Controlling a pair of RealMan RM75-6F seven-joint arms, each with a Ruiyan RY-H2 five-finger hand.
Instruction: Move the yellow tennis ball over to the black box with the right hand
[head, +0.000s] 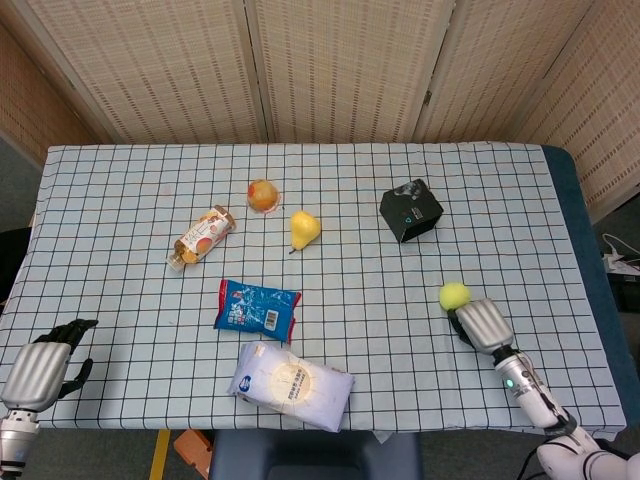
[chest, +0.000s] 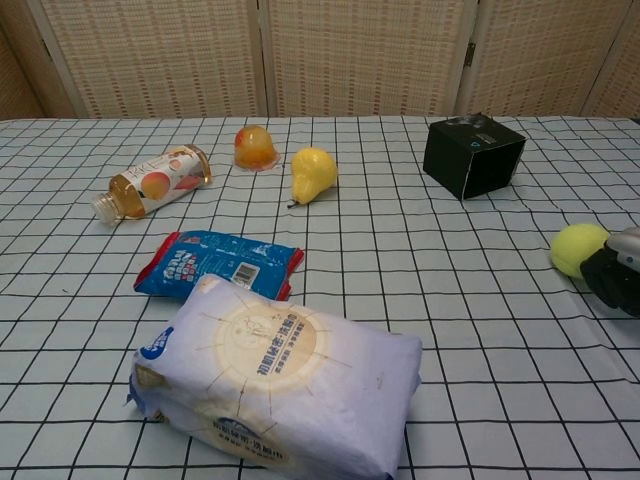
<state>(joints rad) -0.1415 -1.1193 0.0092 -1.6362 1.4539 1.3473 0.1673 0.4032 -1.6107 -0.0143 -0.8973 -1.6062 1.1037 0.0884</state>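
Observation:
The yellow tennis ball (head: 454, 295) (chest: 577, 248) lies on the checked cloth at the right side of the table. My right hand (head: 480, 325) (chest: 618, 275) sits just behind it, toward the near right. Its dark fingers touch the ball's near side without closing round it. The black box (head: 411, 210) (chest: 472, 154) stands farther back and a little to the left of the ball, tilted on one edge. My left hand (head: 45, 365) rests at the table's near left corner, holding nothing, its fingers apart; the chest view does not show it.
A pear (head: 304, 228), an orange fruit cup (head: 262, 195) and a lying juice bottle (head: 203, 237) are at mid-table. A blue snack bag (head: 257, 308) and a white wipes pack (head: 291, 384) lie near the front. Between ball and box is bare cloth.

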